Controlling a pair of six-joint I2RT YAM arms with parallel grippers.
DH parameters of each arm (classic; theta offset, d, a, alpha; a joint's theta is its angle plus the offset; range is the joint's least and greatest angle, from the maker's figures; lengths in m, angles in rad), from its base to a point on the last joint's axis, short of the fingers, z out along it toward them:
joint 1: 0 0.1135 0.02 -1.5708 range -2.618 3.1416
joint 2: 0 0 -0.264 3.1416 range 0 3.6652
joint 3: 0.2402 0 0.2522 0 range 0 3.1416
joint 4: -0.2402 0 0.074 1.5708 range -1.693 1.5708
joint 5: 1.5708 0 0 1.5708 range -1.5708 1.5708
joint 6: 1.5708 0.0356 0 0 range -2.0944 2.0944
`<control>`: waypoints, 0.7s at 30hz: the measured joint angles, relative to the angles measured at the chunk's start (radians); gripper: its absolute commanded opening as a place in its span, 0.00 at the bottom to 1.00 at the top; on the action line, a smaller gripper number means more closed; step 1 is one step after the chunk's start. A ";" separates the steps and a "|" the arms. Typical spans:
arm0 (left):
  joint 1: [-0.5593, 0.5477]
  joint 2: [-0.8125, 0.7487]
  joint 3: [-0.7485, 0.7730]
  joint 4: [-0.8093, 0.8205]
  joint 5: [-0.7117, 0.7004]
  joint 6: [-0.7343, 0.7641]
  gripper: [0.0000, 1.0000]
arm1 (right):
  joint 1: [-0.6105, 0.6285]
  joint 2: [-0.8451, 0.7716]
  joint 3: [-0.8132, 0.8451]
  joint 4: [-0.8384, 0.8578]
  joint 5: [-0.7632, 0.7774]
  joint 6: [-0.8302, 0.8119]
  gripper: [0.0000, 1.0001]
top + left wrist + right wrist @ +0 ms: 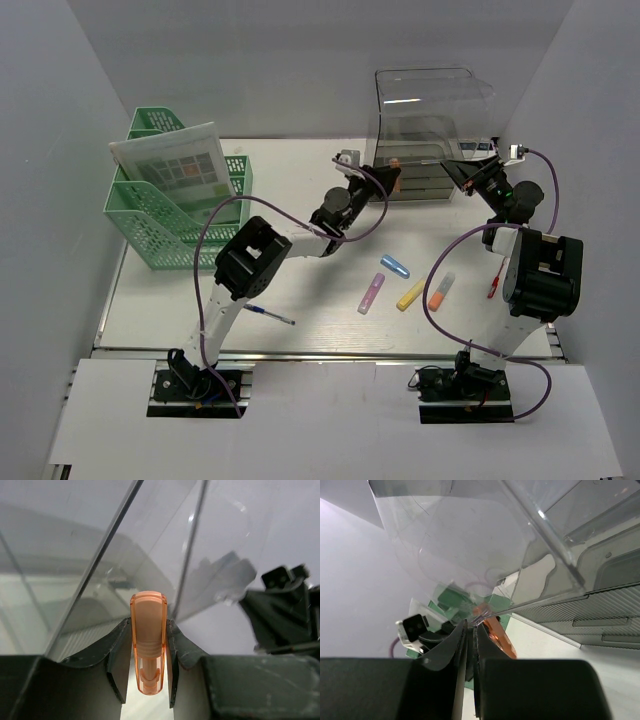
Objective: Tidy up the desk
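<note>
The desk (160,300) is only part tidied, I'd say, going by what lies on it. At its far edge, right of centre, stands a clear organizer (435,110) with shallow drawers under a top compartment with its clear lid raised, and both arms are reaching to it. The left hand (148,630) is clenched around an orange highlighter (148,605), held cap-up just beside the organizer's left wall, so the step in hand looks like stowing that highlighter in the top compartment. The right hand (470,630) sits at the organizer's right front corner with its fingers drawn together; I cannot tell whether they pinch the clear edge to steady it or just rest against it. For the next move, I reckon the left hand must move the highlighter in under the raised lid, get it well inside the compartment, then let go. The wall is hard to see and could be knocked. Toward the middle of the desk, nearer the front edge, lie a blue highlighter (395,266), a pink highlighter (371,294), a yellow highlighter (411,295) and a second orange marker (441,291), with a red pen (494,285) closer to the right edge and a blue pen (268,315) toward the front left. In the far left corner stand green mesh file racks (160,220) holding a booklet (175,160).
</note>
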 measured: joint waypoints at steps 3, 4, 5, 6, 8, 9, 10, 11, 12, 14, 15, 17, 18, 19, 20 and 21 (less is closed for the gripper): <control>0.000 0.002 0.053 -0.013 -0.006 0.019 0.20 | 0.000 0.000 0.000 0.001 0.000 -0.002 0.06; 0.000 0.002 0.068 -0.021 -0.002 0.026 0.20 | 0.001 0.000 0.003 0.001 0.000 -0.002 0.06; 0.000 0.003 0.079 -0.026 -0.003 0.032 0.20 | 0.002 0.000 0.007 0.001 -0.001 -0.002 0.06; -0.002 0.005 0.088 -0.032 -0.004 0.039 0.20 | 0.002 0.000 0.012 0.001 -0.003 -0.003 0.06; -0.007 0.006 0.102 -0.042 -0.010 0.060 0.20 | 0.001 0.000 0.018 0.001 -0.003 -0.003 0.06; -0.008 0.008 0.111 -0.048 -0.012 0.068 0.20 | 0.001 0.000 0.020 0.001 -0.002 -0.003 0.06; -0.009 0.014 0.121 -0.050 -0.013 0.075 0.21 | 0.001 0.000 0.022 0.002 -0.003 -0.003 0.06; -0.009 0.019 0.128 -0.051 -0.014 0.079 0.21 | 0.001 0.000 0.024 0.002 -0.003 -0.003 0.06; -0.010 0.024 0.132 -0.053 -0.017 0.083 0.21 | 0.001 0.000 0.024 0.001 -0.003 -0.005 0.06; -0.011 0.031 0.135 -0.052 -0.028 0.086 0.21 | 0.001 0.000 0.024 0.000 -0.004 -0.006 0.06; -0.011 0.034 0.136 -0.052 -0.038 0.088 0.20 | 0.001 0.000 0.024 0.000 -0.007 -0.006 0.06; -0.011 0.037 0.136 -0.052 -0.058 0.090 0.21 | 0.000 0.000 0.024 0.000 -0.010 -0.006 0.06; -0.011 0.037 0.134 -0.050 -0.066 0.091 0.21 | 0.000 0.000 0.024 0.000 -0.011 -0.006 0.06; -0.011 0.037 0.127 -0.040 -0.074 0.091 0.20 | 0.000 0.000 0.024 0.001 -0.011 -0.005 0.06; -0.011 0.037 0.120 -0.023 -0.083 0.090 0.20 | 0.000 0.000 0.024 0.001 -0.012 -0.005 0.05; -0.011 0.037 0.110 -0.011 -0.092 0.088 0.20 | 0.000 0.000 0.024 0.001 -0.012 -0.004 0.06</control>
